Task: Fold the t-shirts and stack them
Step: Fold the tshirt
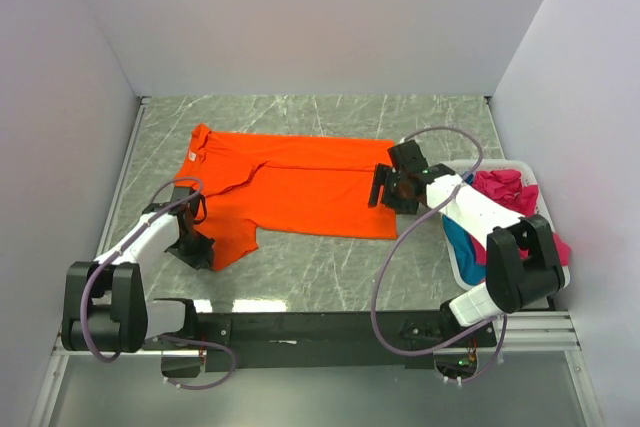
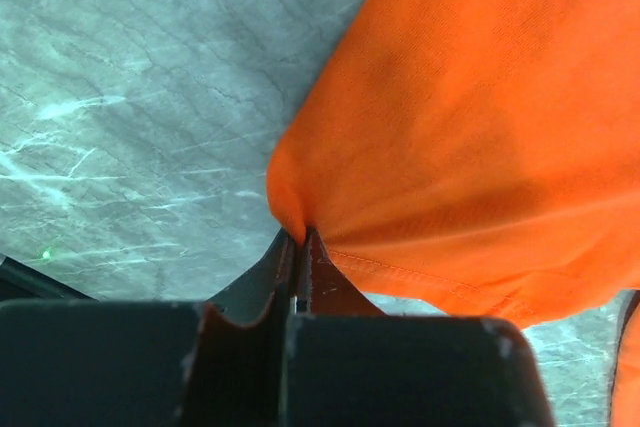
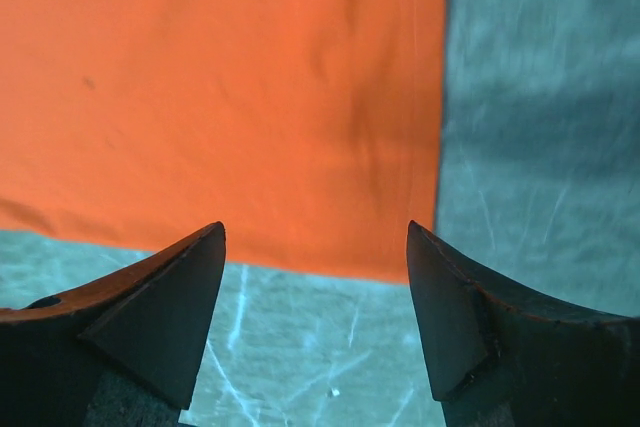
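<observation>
A bright orange t-shirt (image 1: 290, 187) lies spread on the grey marble table, collar at the far left. My left gripper (image 1: 198, 247) is shut on a bunched fold of cloth at the shirt's near-left corner; the left wrist view shows the closed jaws (image 2: 300, 239) pinching the orange cloth (image 2: 470, 127) just above the table. My right gripper (image 1: 385, 189) is open over the shirt's right edge. In the right wrist view its fingertips (image 3: 315, 247) stand wide apart and empty, above the shirt's corner (image 3: 220, 97). A magenta-pink t-shirt (image 1: 505, 190) and a teal-blue one (image 1: 458, 239) lie in the basket.
A white plastic basket (image 1: 562, 269) stands at the table's right edge, beside the right arm. White walls close in the table at the back and both sides. Bare marble (image 1: 320, 262) lies between the shirt and the arm bases.
</observation>
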`<move>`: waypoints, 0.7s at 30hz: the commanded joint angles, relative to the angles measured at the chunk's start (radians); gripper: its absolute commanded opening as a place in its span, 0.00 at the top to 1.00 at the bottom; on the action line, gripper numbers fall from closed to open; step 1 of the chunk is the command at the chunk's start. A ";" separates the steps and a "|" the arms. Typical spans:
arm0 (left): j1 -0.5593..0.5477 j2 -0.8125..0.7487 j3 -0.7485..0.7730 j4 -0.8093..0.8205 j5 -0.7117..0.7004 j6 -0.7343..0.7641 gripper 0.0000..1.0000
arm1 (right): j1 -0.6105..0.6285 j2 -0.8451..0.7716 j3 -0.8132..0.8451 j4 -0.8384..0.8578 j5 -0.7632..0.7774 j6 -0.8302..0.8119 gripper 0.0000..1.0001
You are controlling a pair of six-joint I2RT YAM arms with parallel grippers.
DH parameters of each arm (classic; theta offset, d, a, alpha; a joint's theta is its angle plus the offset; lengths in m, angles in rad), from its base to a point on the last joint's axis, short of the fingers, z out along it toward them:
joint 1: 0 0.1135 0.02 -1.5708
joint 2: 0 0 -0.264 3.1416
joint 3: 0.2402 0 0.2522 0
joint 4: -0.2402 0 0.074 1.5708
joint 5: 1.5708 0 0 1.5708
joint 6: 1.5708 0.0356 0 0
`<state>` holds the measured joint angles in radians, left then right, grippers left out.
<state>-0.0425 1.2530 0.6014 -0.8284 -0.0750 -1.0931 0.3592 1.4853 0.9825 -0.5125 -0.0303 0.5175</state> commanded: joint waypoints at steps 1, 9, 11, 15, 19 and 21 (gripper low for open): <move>-0.005 -0.013 -0.015 0.091 0.029 0.006 0.99 | 0.059 -0.057 -0.047 -0.062 0.096 0.068 0.21; -0.005 -0.086 0.023 0.063 0.052 0.032 0.99 | 0.103 -0.049 -0.142 -0.072 0.150 0.176 0.25; -0.004 -0.093 0.020 0.081 0.066 0.038 0.99 | 0.103 -0.048 -0.156 -0.055 0.152 0.179 0.27; -0.003 -0.107 0.021 0.127 0.113 0.047 0.99 | 0.101 -0.025 -0.169 -0.017 0.144 0.176 0.32; -0.002 -0.102 0.052 0.110 0.095 0.062 0.99 | 0.101 0.013 -0.157 -0.008 0.145 0.171 0.37; -0.002 -0.110 0.060 0.133 0.109 0.076 0.99 | 0.101 0.023 -0.159 0.008 0.152 0.173 0.40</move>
<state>-0.0448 1.1671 0.6132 -0.7383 0.0071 -1.0538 0.4622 1.4933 0.8173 -0.5480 0.0895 0.6765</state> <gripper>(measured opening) 0.023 0.614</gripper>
